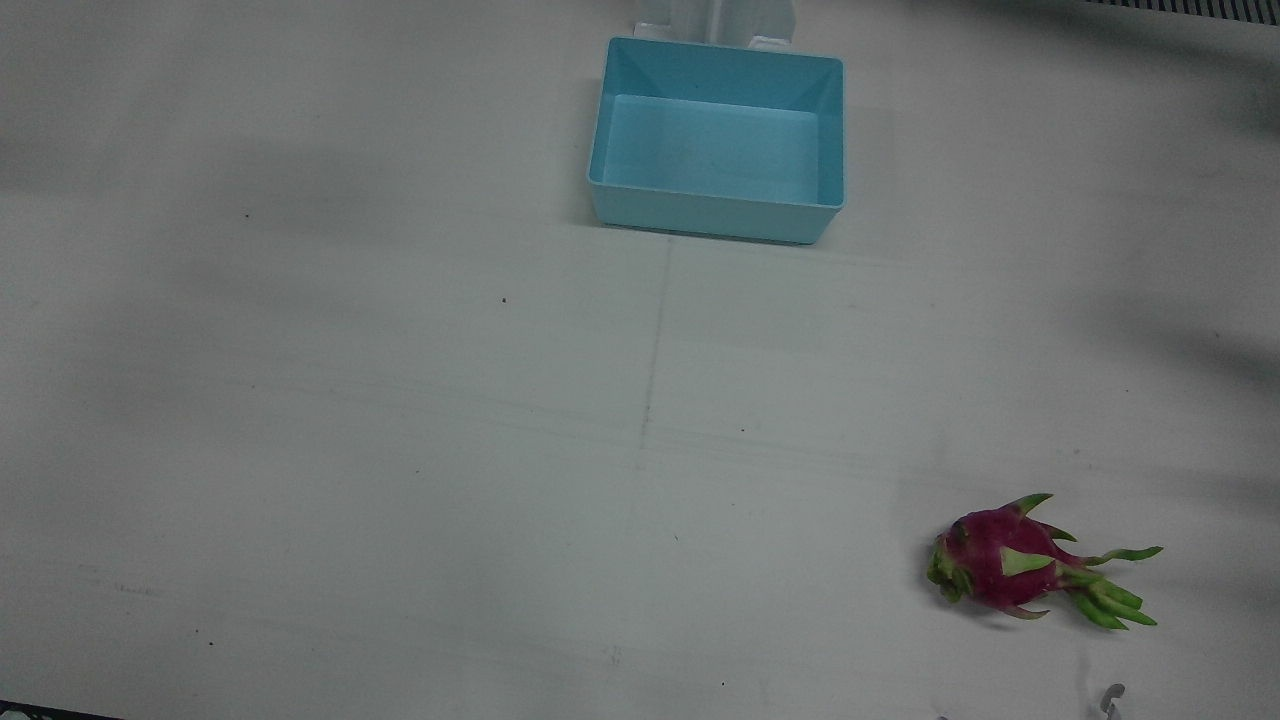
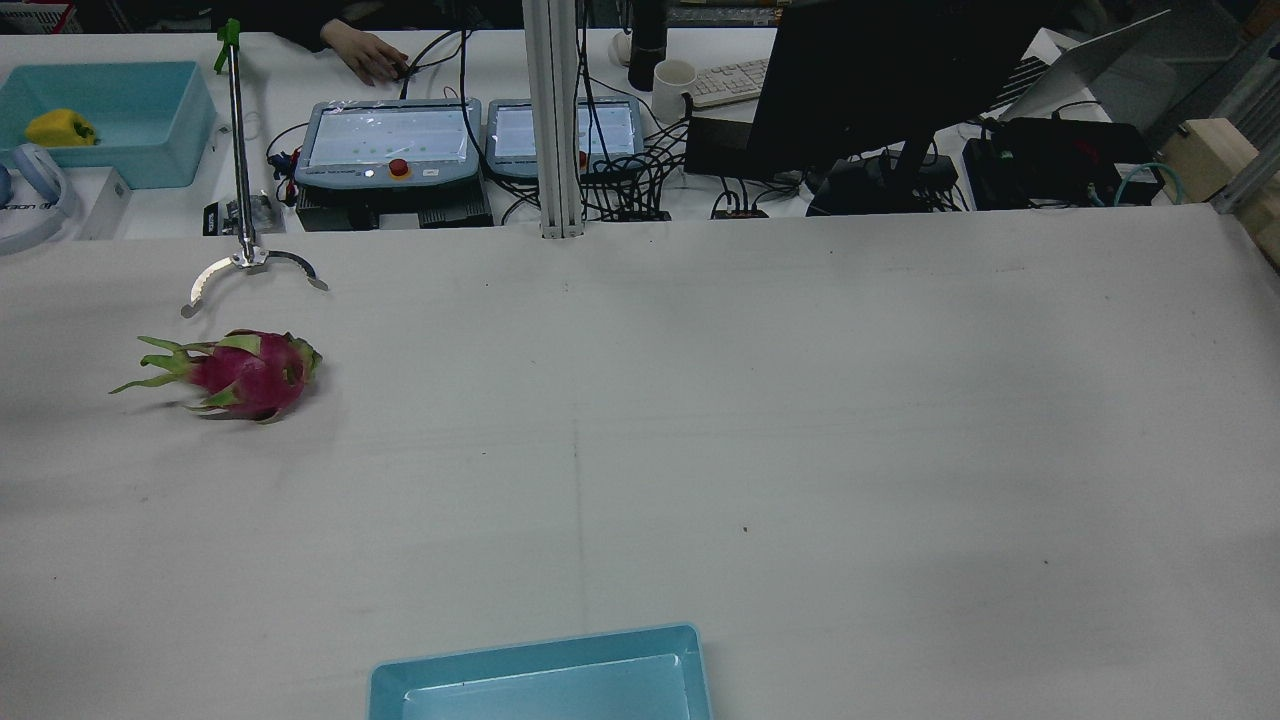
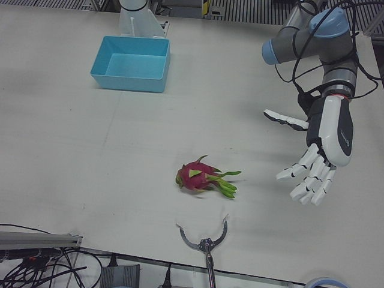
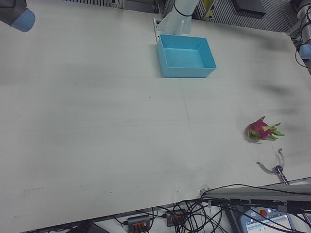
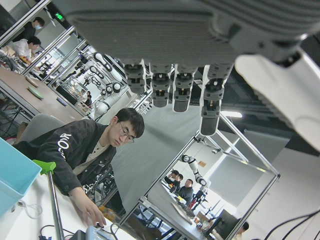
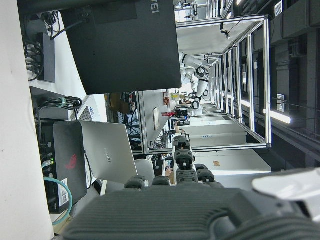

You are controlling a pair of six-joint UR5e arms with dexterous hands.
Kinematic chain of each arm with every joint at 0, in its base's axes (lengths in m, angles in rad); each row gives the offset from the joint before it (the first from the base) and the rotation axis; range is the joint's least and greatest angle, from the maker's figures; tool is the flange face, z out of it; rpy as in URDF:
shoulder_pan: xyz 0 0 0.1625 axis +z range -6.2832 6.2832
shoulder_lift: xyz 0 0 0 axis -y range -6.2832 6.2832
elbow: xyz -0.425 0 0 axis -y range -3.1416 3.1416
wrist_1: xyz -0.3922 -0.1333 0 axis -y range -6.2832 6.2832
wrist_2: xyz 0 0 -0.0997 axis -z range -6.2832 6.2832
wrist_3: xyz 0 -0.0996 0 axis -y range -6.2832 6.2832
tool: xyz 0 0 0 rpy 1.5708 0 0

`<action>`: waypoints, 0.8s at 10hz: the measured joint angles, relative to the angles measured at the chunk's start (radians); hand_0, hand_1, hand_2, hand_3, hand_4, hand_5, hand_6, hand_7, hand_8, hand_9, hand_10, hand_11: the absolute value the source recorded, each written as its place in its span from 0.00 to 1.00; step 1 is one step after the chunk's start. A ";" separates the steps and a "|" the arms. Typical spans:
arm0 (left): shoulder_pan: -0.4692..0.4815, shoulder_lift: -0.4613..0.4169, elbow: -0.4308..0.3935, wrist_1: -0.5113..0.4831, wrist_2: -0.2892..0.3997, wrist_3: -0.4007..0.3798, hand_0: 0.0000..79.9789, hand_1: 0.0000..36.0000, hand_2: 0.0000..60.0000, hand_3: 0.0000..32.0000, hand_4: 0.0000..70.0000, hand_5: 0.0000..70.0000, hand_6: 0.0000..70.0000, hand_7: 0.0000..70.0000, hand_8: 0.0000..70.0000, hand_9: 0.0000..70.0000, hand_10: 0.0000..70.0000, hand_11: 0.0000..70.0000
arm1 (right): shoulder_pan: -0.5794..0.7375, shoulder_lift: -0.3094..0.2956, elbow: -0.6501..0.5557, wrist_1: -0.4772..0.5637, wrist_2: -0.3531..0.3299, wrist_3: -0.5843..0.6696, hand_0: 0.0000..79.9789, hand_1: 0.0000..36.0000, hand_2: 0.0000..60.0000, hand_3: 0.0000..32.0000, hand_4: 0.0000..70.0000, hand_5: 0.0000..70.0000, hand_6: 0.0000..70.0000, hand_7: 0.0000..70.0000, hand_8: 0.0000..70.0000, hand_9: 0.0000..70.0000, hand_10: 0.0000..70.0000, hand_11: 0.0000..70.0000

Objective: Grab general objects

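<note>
dragon fruit point(image 3: 201, 178) lies on its side on desk point(image 3: 90, 156), robot's left half, leafy tip toward left arm | left hand point(image 3: 321, 153) spread, empty, raised beside it, nearer | right hand point(image 6: 200, 210) empty, fingers apart, far

- Dragon fruit point(image 1: 1012, 566): one whole fruit with a magenta-pink, oval body and green-tipped scales; a cluster of longer green leafy points projects from one end.
- Pose: lying on its side on the white table point(image 1: 400, 450), long axis roughly level with the surface; nothing touches it.
- Position: on the half of the table before the robot's left arm, toward the operators' edge; well apart from the light-blue bin point(image 1: 718, 140), which stands open and empty at the robot's edge near the centre line.
</note>
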 measured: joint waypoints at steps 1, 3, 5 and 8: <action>0.001 0.002 -0.045 0.052 0.022 0.087 0.64 0.39 0.07 0.02 0.16 0.26 0.10 0.21 0.22 0.07 0.09 0.14 | 0.000 0.000 0.000 0.000 0.000 0.000 0.00 0.00 0.00 0.00 0.00 0.00 0.00 0.00 0.00 0.00 0.00 0.00; 0.049 -0.005 -0.112 0.172 0.036 0.252 0.67 0.46 0.08 0.18 0.14 0.28 0.09 0.20 0.21 0.05 0.07 0.12 | 0.000 0.000 0.000 0.000 0.000 0.000 0.00 0.00 0.00 0.00 0.00 0.00 0.00 0.00 0.00 0.00 0.00 0.00; 0.135 -0.038 -0.131 0.261 0.014 0.382 0.67 0.47 0.11 0.35 0.12 0.30 0.08 0.20 0.20 0.04 0.07 0.12 | 0.000 0.000 0.000 0.000 0.000 0.000 0.00 0.00 0.00 0.00 0.00 0.00 0.00 0.00 0.00 0.00 0.00 0.00; 0.341 -0.150 -0.120 0.419 -0.157 0.461 0.65 0.46 0.15 0.49 0.08 0.28 0.05 0.18 0.19 0.02 0.06 0.11 | 0.000 0.000 0.001 0.000 0.001 0.000 0.00 0.00 0.00 0.00 0.00 0.00 0.00 0.00 0.00 0.00 0.00 0.00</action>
